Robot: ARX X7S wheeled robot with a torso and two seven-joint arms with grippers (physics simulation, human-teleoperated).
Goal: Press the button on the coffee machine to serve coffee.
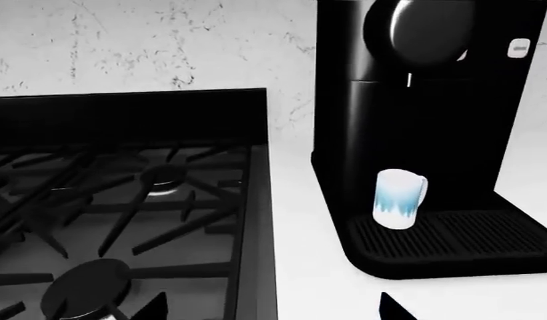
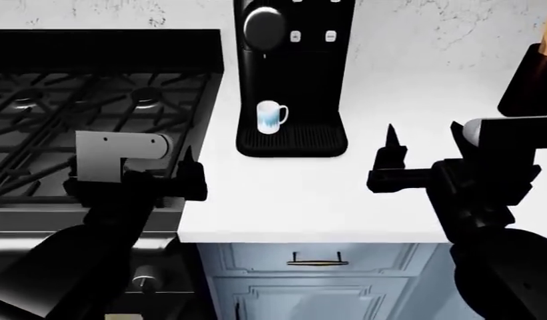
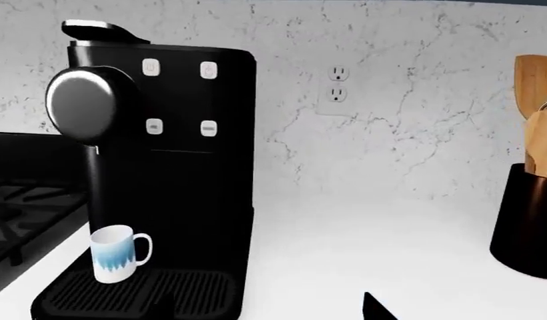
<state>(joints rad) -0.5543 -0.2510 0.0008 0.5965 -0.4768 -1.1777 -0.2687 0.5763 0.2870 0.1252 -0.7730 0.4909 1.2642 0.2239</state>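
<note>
The coffee machine [image 2: 291, 73] stands tall and black at the back of the white counter [image 2: 283, 193]. It has a round brew head [image 3: 85, 103] and small white buttons [image 3: 209, 128] on its front. A white-and-blue mug [image 2: 271, 117] sits on its ribbed drip tray [image 3: 158, 290] under the spout. No coffee is in view. My left gripper [image 1: 273, 310] is open, hovering over the stove's right edge, short of the machine and to its left. My right gripper [image 2: 423, 137] is open above bare counter to the machine's right. Nothing is between either pair of fingers.
A black gas stove [image 2: 95, 100] with grates fills the counter's left side, next to the machine. A dark utensil holder [image 3: 527, 227] with wooden spoons stands at the far right. A wall outlet [image 3: 337, 81] sits on the marble backsplash. Blue cabinet drawers [image 2: 316, 260] lie below the counter edge.
</note>
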